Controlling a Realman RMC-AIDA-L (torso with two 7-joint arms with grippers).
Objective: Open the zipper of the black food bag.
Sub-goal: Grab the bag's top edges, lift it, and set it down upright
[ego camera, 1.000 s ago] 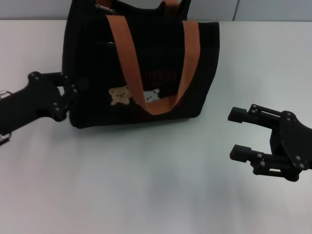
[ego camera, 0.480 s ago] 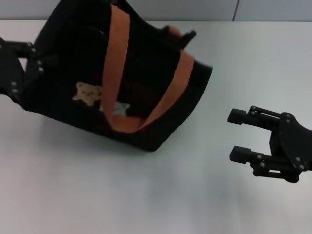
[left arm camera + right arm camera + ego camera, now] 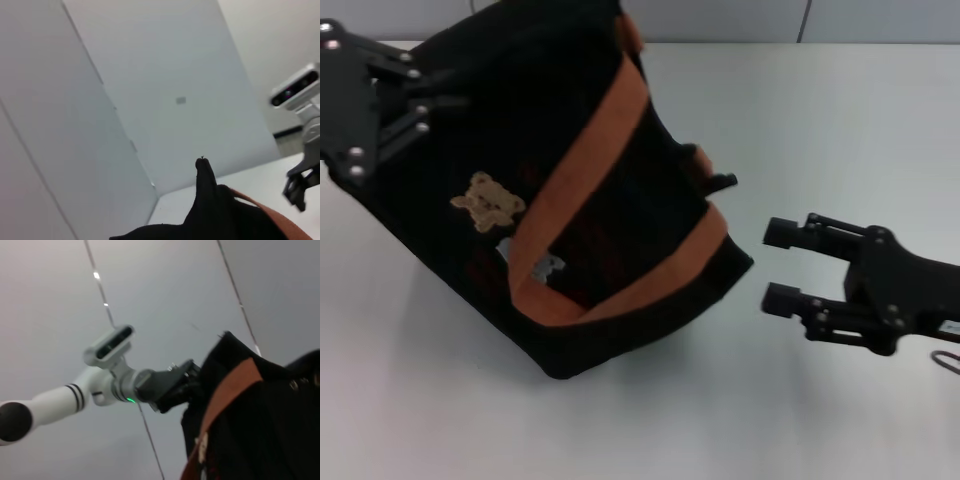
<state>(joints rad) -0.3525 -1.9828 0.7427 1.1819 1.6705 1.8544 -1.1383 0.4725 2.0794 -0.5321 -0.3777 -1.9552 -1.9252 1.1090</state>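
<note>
1. Black fabric of the black food bag (image 3: 570, 230) seen tilted over the white table (image 3: 820, 120), one lower corner resting on the surface, far-left upper end raised.
2. Left gripper (image 3: 375, 105) located at the bag's raised far-left end, against the fabric. Fingers appear closed on the bag's side or rim there; exact hold hidden by dark cloth, so best read as a probable grasp.
3. Right gripper (image 3: 782, 265) located just beside the bag's right end, above the table, not touching it. Fingers parted wide, holding nothing.
4. Orange-brown straps (image 3: 590, 165) draped diagonally across the bag's facing panel; bear patches (image 3: 488, 200) visible beside them.
5. Zipper not clearly visible in any view; likely along the top rim turned away from the head camera. Metal pull not locatable.
6. Recommended: hold the bag steady with the left gripper, rim turned toward the right gripper.
7. Recommended: bring the right fingers to the pull only once exposed; pinch the pull alone, clear of straps.
8. Recommended: draw along the rim line, bag kept taut, to avoid fabric bunching.
</note>
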